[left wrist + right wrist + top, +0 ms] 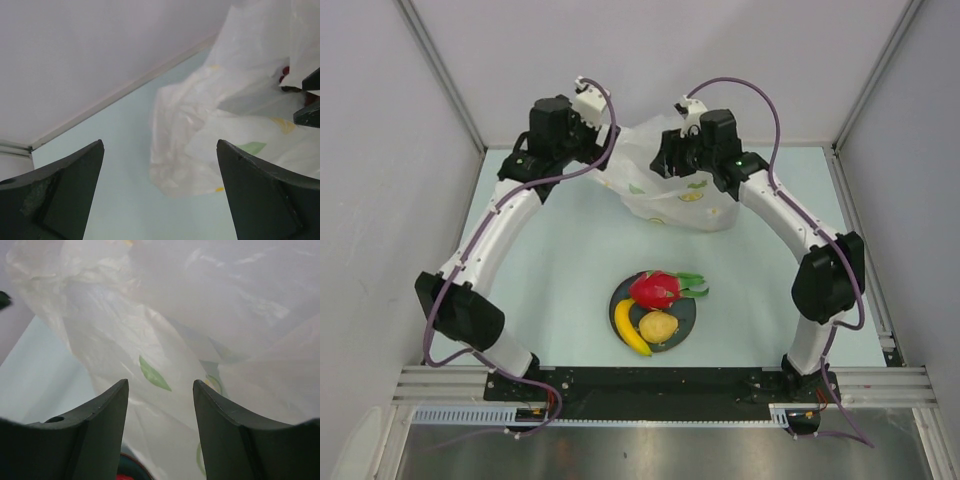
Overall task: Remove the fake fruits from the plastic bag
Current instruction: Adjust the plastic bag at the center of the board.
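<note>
- Translucent white plastic bag point(660, 200) lies crumpled at the far side of the surface point(560, 260).
- The dragon fruit point(655, 290), banana point(630, 330) and round yellow fruit point(658, 325) sit on the dark plate point(686, 320), well apart from the bag.
- Left pincer point(160, 145): released, empty, near the bag.
- Right pincer point(160, 385): against the bag film; grip cannot be told.

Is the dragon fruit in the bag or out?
Out: the dragon fruit lies on the plate, well apart from the plastic bag.

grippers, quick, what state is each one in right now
left gripper: open wide, holding nothing.
right gripper: jaws partly apart against the plastic bag; cannot tell whether it grips it.
</note>
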Controlling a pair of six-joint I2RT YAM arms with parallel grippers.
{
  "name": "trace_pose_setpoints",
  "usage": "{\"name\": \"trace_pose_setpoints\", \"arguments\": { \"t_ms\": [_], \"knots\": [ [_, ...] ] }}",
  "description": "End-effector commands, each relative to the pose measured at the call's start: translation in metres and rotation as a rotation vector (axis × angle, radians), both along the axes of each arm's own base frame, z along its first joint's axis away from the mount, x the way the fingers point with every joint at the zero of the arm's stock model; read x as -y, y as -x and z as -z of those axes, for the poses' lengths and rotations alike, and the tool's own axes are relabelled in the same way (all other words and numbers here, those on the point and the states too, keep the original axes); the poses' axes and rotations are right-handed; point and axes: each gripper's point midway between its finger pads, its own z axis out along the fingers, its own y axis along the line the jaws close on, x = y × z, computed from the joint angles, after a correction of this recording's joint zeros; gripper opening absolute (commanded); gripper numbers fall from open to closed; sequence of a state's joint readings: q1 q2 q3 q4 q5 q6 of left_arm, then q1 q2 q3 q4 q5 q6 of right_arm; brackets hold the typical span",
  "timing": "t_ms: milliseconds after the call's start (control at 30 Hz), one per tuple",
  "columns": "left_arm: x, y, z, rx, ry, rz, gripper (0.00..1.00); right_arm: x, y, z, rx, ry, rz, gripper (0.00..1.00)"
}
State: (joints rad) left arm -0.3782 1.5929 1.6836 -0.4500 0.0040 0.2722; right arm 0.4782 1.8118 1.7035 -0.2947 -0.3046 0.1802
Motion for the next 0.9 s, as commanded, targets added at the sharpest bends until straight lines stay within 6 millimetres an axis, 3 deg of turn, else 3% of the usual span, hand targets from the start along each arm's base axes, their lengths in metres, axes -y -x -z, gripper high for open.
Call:
{"name": "trace_pose_setpoints", "arguments": {
  "t_ms": [0, 167, 267, 300, 367, 400, 467, 500, 533, 567, 633, 667, 733, 767, 800, 833, 867],
  "knots": [
    [0.0, -0.009, -0.037, 0.079, 0.047, 0.004, 1.0, -0.013, -0.026, 0.019, -0.022, -0.035, 0.014, 0.58],
    [0.025, -0.021, 0.013, -0.093, 0.081, 0.066, 1.0, -0.009, -0.043, 0.052, -0.08, -0.009, 0.071, 0.58],
    [0.036, -0.022, 0.03, -0.152, 0.114, 0.087, 1.0, 0.0, -0.042, 0.067, -0.092, 0.029, 0.084, 0.58],
    [0.037, -0.021, 0.033, -0.162, 0.117, 0.089, 1.0, 0.005, -0.039, 0.076, -0.095, 0.056, 0.081, 0.58],
    [0.037, -0.019, 0.041, -0.181, 0.11, 0.092, 1.0, 0.013, -0.03, 0.071, -0.078, 0.075, 0.077, 0.58],
    [0.037, -0.017, 0.042, -0.183, 0.108, 0.096, 1.0, 0.019, -0.022, 0.087, -0.102, 0.104, 0.083, 0.58],
    [0.038, -0.011, 0.053, -0.209, 0.094, 0.116, 1.0, 0.033, -0.01, 0.084, -0.092, 0.129, 0.096, 0.6],
    [0.039, -0.01, 0.059, -0.223, 0.089, 0.125, 1.0, 0.04, -0.006, 0.089, -0.1, 0.145, 0.112, 0.6],
    [0.039, -0.009, 0.063, -0.233, 0.089, 0.126, 0.99, 0.052, 0.005, 0.109, -0.14, 0.179, 0.123, 0.61],
    [0.042, -0.008, 0.067, -0.246, 0.091, 0.143, 0.96, 0.058, 0.01, 0.106, -0.137, 0.183, 0.136, 0.62],
    [0.048, -0.01, 0.078, -0.274, 0.09, 0.172, 0.82, 0.081, 0.014, 0.124, -0.174, 0.212, 0.183, 0.64],
    [0.055, -0.011, 0.072, -0.269, 0.103, 0.215, 0.76, 0.088, 0.013, 0.129, -0.188, 0.217, 0.202, 0.64],
    [0.065, -0.02, 0.069, -0.266, 0.107, 0.257, 0.53, 0.11, -0.001, 0.134, -0.19, 0.223, 0.259, 0.65],
    [0.07, -0.023, 0.064, -0.26, 0.112, 0.281, 0.4, 0.116, -0.007, 0.141, -0.183, 0.244, 0.266, 0.65],
    [0.071, -0.027, 0.06, -0.252, 0.112, 0.287, 0.07, 0.123, -0.017, 0.141, -0.157, 0.264, 0.288, 0.65],
    [0.074, -0.036, 0.052, -0.234, 0.113, 0.29, 0.0, 0.129, -0.025, 0.144, -0.141, 0.288, 0.294, 0.65],
    [0.072, -0.042, 0.046, -0.223, 0.115, 0.289, 0.0, 0.139, -0.042, 0.135, -0.094, 0.311, 0.304, 0.64]
  ]
}}
